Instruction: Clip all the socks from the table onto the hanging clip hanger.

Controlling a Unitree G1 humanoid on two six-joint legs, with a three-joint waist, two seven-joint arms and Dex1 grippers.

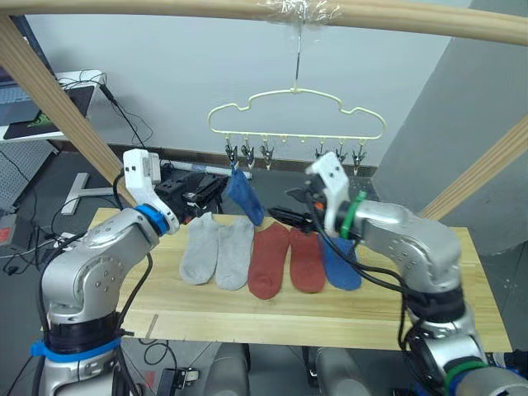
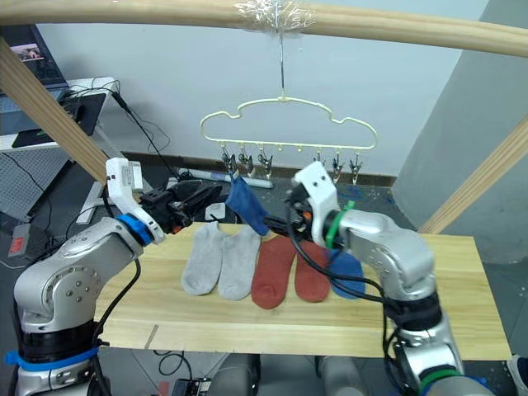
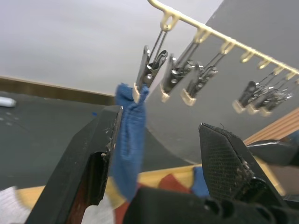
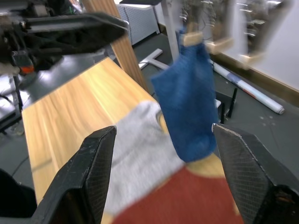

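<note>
The pale-yellow clip hanger (image 1: 297, 115) hangs by its hook from the top pole. One blue sock (image 1: 245, 196) dangles from its leftmost clip (image 3: 148, 70). My left gripper (image 1: 213, 190) is open just left of that sock, one finger (image 3: 100, 140) close beside the fabric. On the sock's right, my right gripper (image 1: 280, 214) is also open, well above the table (image 1: 462, 280). On the tabletop lie two grey socks (image 1: 216, 250), two rust red socks (image 1: 286, 258) and a blue sock (image 1: 341, 264) in a row.
A round wooden pole (image 1: 165, 8) spans the top, with slanted poles at left (image 1: 58, 107) and right (image 1: 487, 169). A desk with a laptop (image 1: 41, 103) stands back left. Cables and a white tube (image 4: 254, 91) lie on the dark floor behind the table.
</note>
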